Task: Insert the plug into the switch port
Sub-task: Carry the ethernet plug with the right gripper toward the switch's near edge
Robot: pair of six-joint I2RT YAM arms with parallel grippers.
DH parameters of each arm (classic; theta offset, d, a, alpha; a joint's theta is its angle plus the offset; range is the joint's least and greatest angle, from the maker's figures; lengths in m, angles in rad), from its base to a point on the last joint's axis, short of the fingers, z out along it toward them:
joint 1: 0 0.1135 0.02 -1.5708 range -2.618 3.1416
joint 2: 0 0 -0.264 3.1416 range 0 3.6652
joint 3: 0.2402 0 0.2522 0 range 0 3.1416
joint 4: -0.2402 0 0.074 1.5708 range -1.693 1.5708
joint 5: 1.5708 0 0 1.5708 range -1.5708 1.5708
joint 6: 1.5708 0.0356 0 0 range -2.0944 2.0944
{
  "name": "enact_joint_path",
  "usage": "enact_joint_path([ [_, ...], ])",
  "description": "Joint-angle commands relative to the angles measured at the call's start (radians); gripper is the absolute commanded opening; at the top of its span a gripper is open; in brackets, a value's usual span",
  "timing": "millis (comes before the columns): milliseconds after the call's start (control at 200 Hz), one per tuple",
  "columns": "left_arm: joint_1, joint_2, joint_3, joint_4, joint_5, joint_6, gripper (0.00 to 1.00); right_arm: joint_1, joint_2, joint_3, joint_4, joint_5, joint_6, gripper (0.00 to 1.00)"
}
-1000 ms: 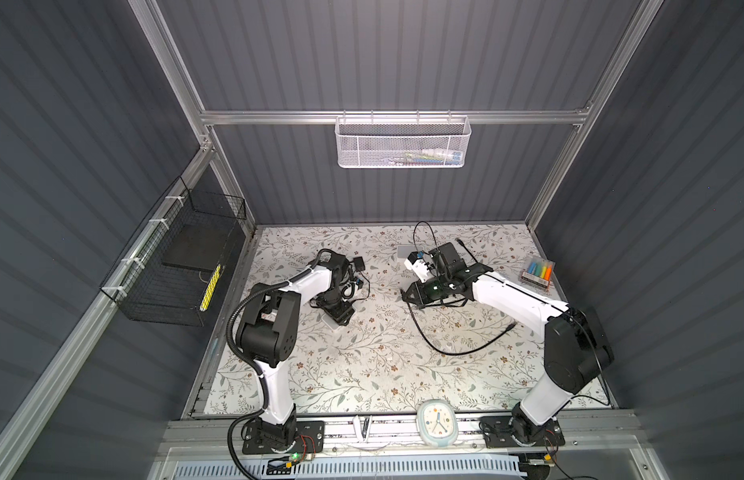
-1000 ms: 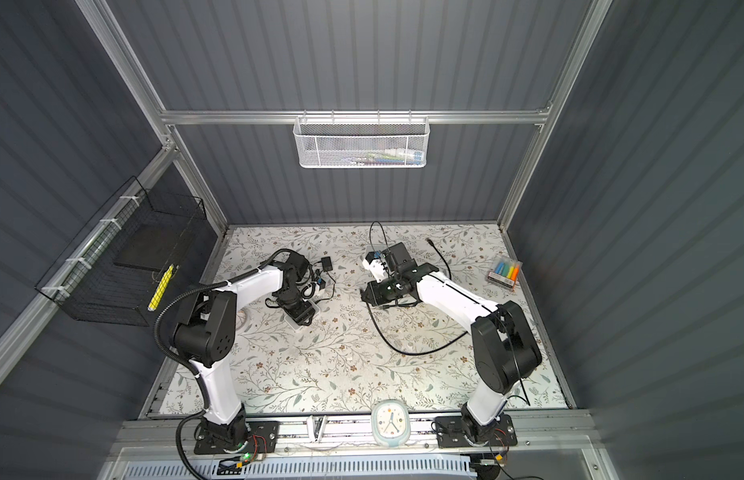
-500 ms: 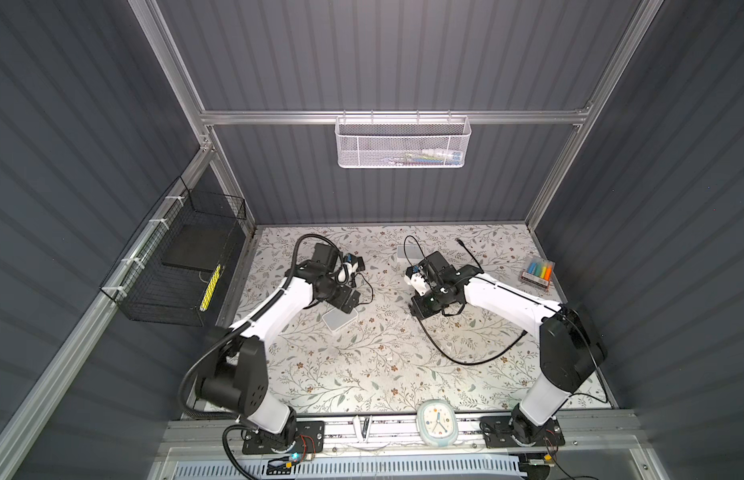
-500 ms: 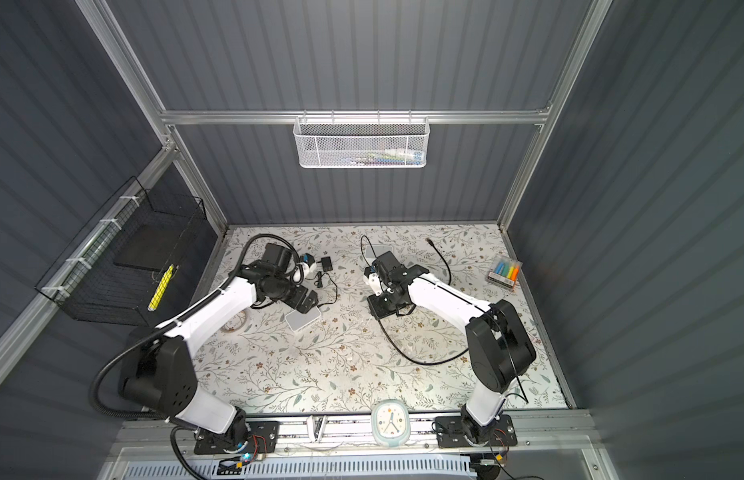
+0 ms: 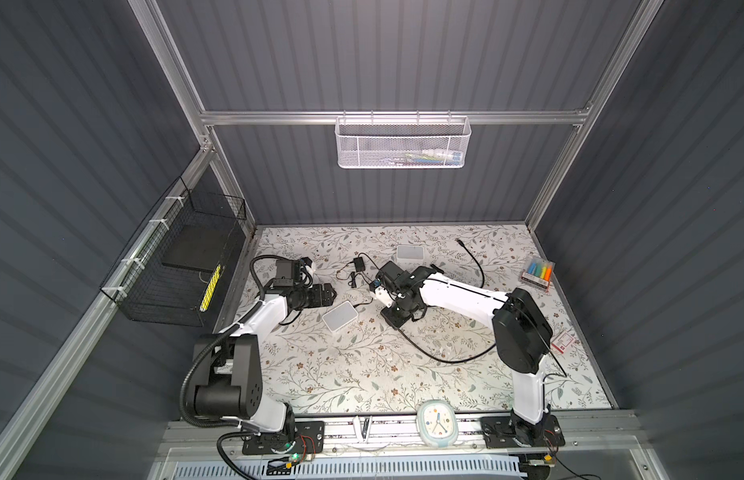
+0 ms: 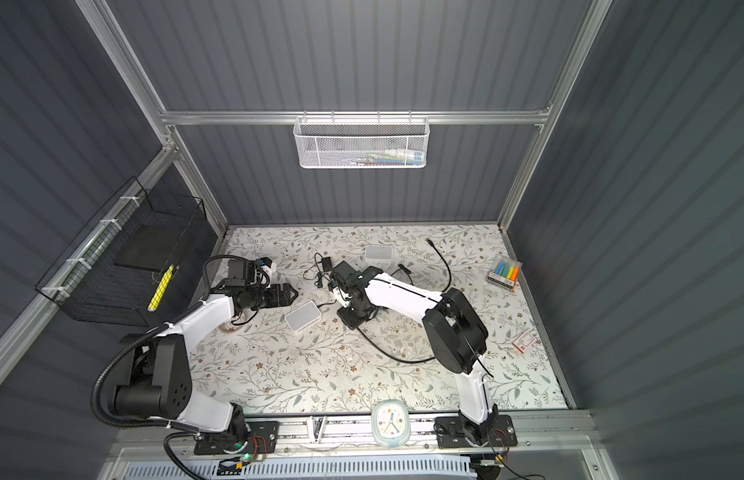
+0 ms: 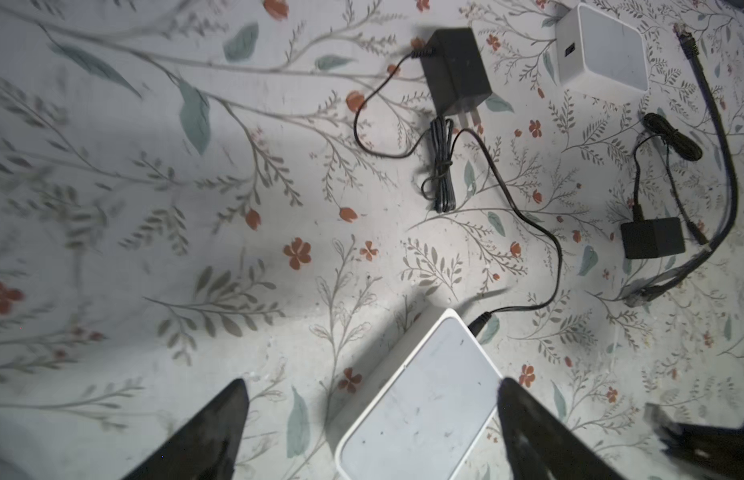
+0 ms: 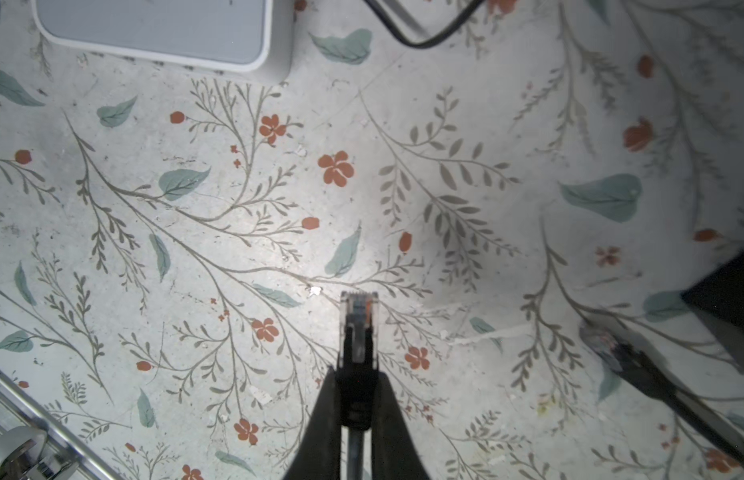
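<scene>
The right gripper (image 8: 357, 376) is clamped on the RJ45 plug (image 8: 359, 320), which juts out over the floral mat (image 8: 445, 124), well apart from the white switch (image 8: 154, 29). The grasp looks done; lining up and insertion remain, and no port face shows. Beyond, the left gripper (image 7: 372, 388) hangs spread above the switch, holding nothing. Farthest lies a black power adapter (image 7: 455, 70).

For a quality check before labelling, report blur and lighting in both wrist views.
Left wrist view: the mat smears soft toward one edge, the black adapter stays sharp, the switch slightly soft. Right wrist view: the plug crisp in a bright patch, the loose cable end blurred, the side beyond it in shadow.
</scene>
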Motion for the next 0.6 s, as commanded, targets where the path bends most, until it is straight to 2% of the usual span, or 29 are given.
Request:
enact_joint_path([
  [0,0.014,0.024,0.016,0.071,0.073,-0.050,0.70,0.039,0.035,0.062,-0.039,0.009,0.004,0.00],
  [75,0.019,0.057,0.017,0.083,0.107,-0.050,0.60,0.065,0.076,0.099,-0.046,0.013,0.006,0.00],
  [195,0.019,0.108,0.026,0.078,0.177,-0.046,0.36,0.088,0.121,0.135,-0.044,-0.004,0.020,0.00],
  [320,0.019,0.127,-0.012,0.110,0.203,-0.061,0.21,0.092,0.147,0.158,-0.020,-0.003,0.041,0.00],
  [410,0.019,0.136,-0.033,0.124,0.213,-0.068,0.00,0.092,0.171,0.183,-0.011,0.002,0.053,0.00],
  [595,0.019,0.139,-0.052,0.138,0.224,-0.064,0.00,0.094,0.206,0.218,0.019,-0.001,0.077,0.00],
])
